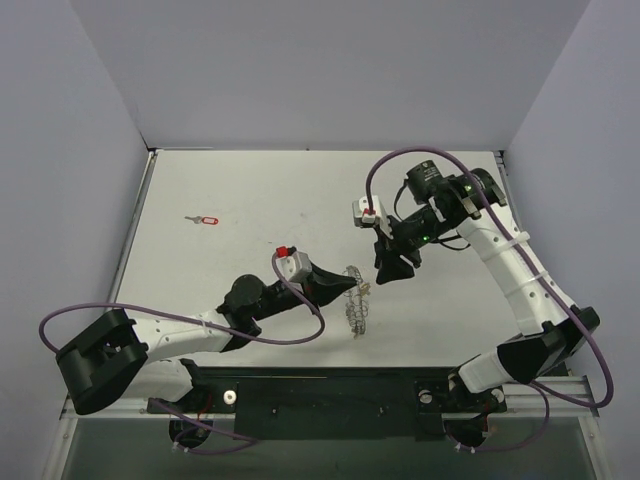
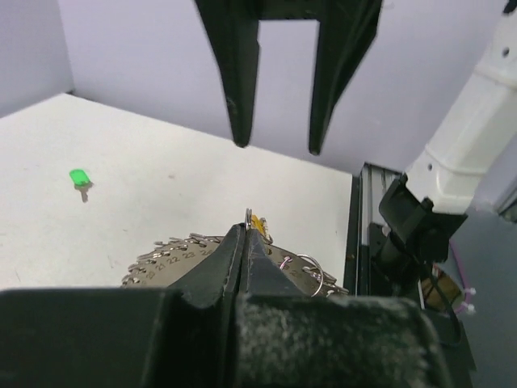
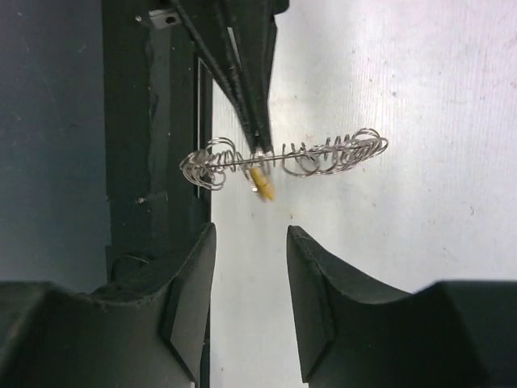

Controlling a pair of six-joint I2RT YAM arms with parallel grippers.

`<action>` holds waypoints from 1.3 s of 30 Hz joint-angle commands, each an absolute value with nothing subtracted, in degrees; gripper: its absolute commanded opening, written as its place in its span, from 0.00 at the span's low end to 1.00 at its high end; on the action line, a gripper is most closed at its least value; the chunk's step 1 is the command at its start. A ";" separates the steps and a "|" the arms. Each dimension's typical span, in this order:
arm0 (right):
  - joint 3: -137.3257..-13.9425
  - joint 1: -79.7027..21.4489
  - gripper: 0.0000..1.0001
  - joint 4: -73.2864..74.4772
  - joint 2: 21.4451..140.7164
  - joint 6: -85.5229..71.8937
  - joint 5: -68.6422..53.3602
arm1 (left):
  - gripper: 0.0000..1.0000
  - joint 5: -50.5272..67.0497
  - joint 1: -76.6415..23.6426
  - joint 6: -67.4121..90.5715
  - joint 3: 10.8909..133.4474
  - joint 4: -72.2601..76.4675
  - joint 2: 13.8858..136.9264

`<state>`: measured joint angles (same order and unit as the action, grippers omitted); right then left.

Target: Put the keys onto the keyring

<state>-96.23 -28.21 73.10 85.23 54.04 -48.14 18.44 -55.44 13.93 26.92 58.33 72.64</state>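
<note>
My left gripper [image 1: 343, 288] [image 2: 246, 232] is shut on the rim of the keyring [image 1: 357, 303] [image 2: 166, 260], a flat silver numbered plate with small wire rings along its edge that it holds on edge above the table. In the right wrist view the keyring [image 3: 284, 153] is edge-on, and a yellow key [image 3: 262, 184] [image 2: 258, 221] hangs from it beside the left fingers [image 3: 242, 89]. My right gripper [image 1: 391, 268] [image 3: 250, 234] stands open just off the yellow key with nothing between its jaws. A red key [image 1: 207, 220] lies on the table at the far left. A green key [image 2: 78, 177] lies on the table too.
The black rail [image 2: 365, 234] at the table's near edge runs well clear of the keyring. The right arm's white link [image 2: 468, 137] stands to the right in the left wrist view. Grey walls enclose the table on three sides.
</note>
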 commanded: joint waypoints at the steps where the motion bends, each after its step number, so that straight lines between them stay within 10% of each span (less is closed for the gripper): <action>1: -94.75 -28.04 0.36 70.93 82.18 52.31 -55.54 | 0.00 10.73 -55.55 20.47 25.58 83.38 71.28; 16: -96.07 -24.96 0.35 51.77 85.43 24.88 -57.67 | 0.00 4.92 -55.63 22.06 25.58 93.78 72.60; 39: -87.80 -25.66 0.15 51.06 84.64 26.45 -61.08 | 0.00 5.01 -55.37 19.42 25.75 92.02 69.26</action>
